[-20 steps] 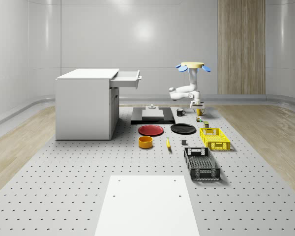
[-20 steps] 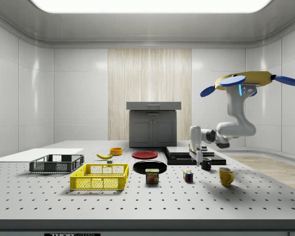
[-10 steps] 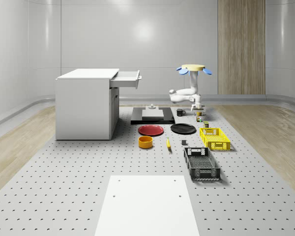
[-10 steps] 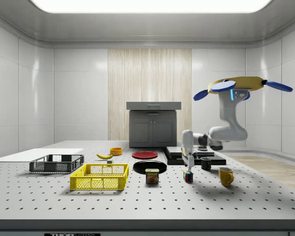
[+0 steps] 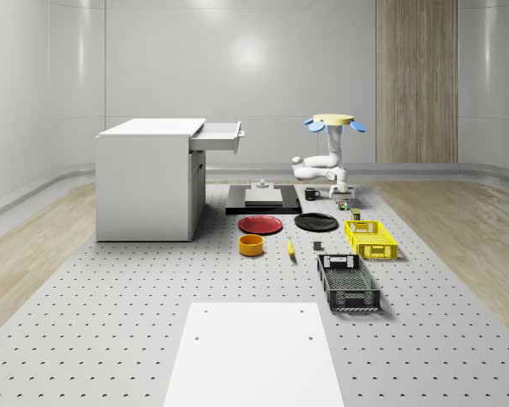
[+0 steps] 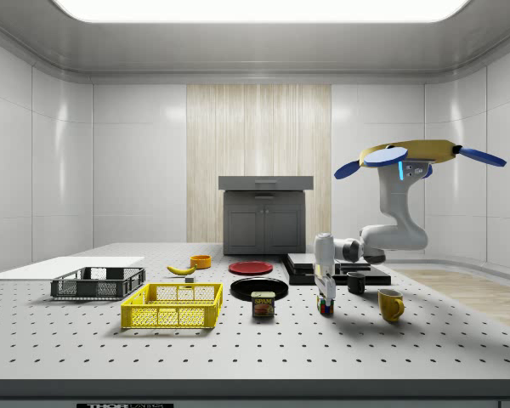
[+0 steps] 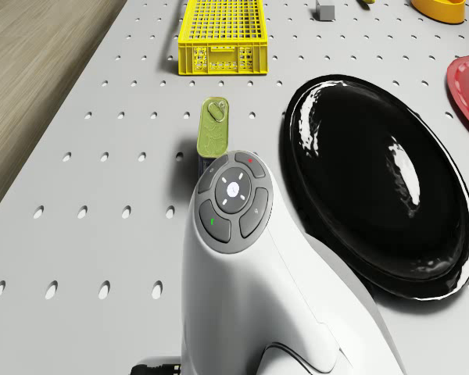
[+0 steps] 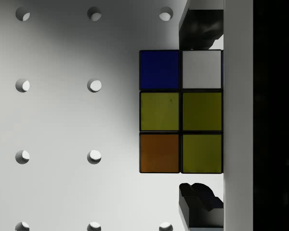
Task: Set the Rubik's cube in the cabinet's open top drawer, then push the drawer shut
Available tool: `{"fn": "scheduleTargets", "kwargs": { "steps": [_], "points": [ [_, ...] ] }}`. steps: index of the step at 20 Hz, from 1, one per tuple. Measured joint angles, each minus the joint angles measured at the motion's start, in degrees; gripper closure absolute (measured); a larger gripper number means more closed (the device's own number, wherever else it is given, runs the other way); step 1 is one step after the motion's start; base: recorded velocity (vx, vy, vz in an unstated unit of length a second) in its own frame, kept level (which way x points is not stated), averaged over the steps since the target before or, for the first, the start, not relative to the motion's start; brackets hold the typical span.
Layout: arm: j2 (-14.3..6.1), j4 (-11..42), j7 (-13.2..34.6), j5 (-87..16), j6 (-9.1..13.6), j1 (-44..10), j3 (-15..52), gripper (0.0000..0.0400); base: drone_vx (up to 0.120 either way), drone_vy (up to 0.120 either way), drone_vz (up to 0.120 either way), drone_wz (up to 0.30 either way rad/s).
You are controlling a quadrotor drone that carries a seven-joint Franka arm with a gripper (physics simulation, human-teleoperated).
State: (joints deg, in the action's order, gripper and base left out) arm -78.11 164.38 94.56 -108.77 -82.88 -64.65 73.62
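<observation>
The Rubik's cube (image 6: 325, 307) stands on the perforated table; the wrist view shows its blue, white, yellow and orange tiles (image 8: 180, 110). My gripper (image 6: 325, 296) points straight down over it and is open. One dark fingertip (image 8: 201, 29) shows on each side of the cube, with a small gap on both sides. The drone (image 6: 408, 155) hovers above the table's far right part (image 5: 334, 121), its arm bent down toward the cube. The grey cabinet (image 5: 148, 182) stands at the whole-scene view's left, its top drawer (image 5: 220, 136) pulled open.
A green-topped can (image 7: 214, 129) and a black plate (image 7: 383, 187) lie close to the arm. A yellow mug (image 6: 390, 304) and a black mug (image 6: 356, 283) stand near the cube. Further off are a yellow crate (image 5: 371, 238), a black crate (image 5: 348, 281), a red plate (image 5: 260, 225) and an orange bowl (image 5: 251, 245).
The drone has sunk lower and shifted toward the side view's left. The gripper has come down from beside the black mug to straddle the cube.
</observation>
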Motion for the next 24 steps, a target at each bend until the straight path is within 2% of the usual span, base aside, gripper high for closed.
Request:
{"fn": "scheduleTargets", "kwargs": {
  "steps": [10,16,24],
  "points": [
    [-1.56,-0.6,0.08,-1.68,-2.26,-0.4,-2.14,0.0,0.0,0.0,0.0,0.0],
    [-2.22,-0.78,0.2,-1.96,-3.08,-0.63,-2.61,0.0055,0.0,0.0,0.0,0.0],
    [-2.71,-0.26,0.83,0.85,-2.69,-0.81,0.12,0.0074,0.0,0.0,0.0,0.0]
  ]
}}
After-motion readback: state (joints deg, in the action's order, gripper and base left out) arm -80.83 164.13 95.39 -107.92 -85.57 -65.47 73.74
